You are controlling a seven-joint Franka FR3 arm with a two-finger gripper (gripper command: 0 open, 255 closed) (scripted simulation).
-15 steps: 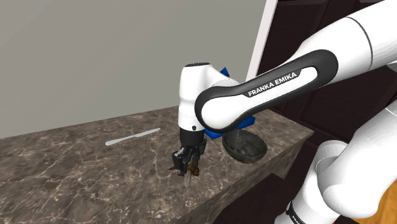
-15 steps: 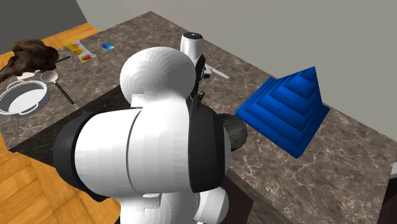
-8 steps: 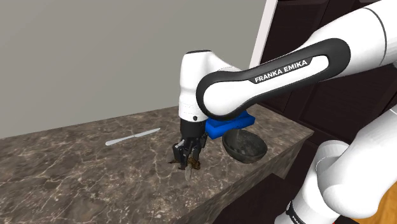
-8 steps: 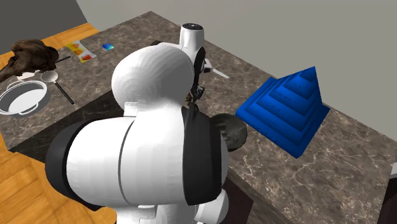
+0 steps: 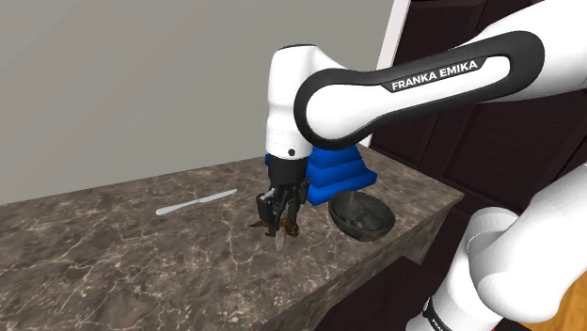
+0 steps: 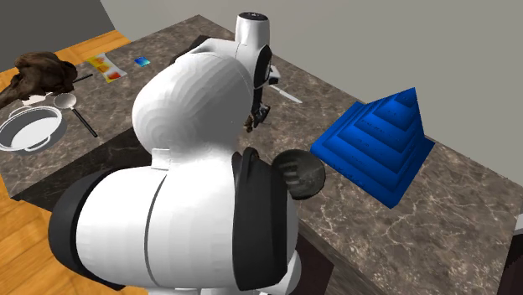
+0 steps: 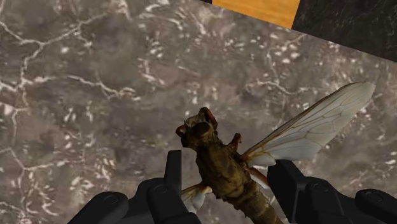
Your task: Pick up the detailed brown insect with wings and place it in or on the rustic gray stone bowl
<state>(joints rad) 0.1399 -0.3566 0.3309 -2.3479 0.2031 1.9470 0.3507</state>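
Your gripper (image 5: 280, 218) has its fingers clamped on the body of the brown insect (image 7: 219, 165), with one pale veined wing spread out past a finger. You have it hanging over the dark marble countertop (image 5: 113, 254), near the front edge. The grey stone bowl (image 5: 360, 216) sits apart from it at the countertop's end corner, beside a blue stepped pyramid (image 5: 339, 172).

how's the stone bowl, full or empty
Empty: the bowl shows a bare dark inside, and the insect is held in the jaws.
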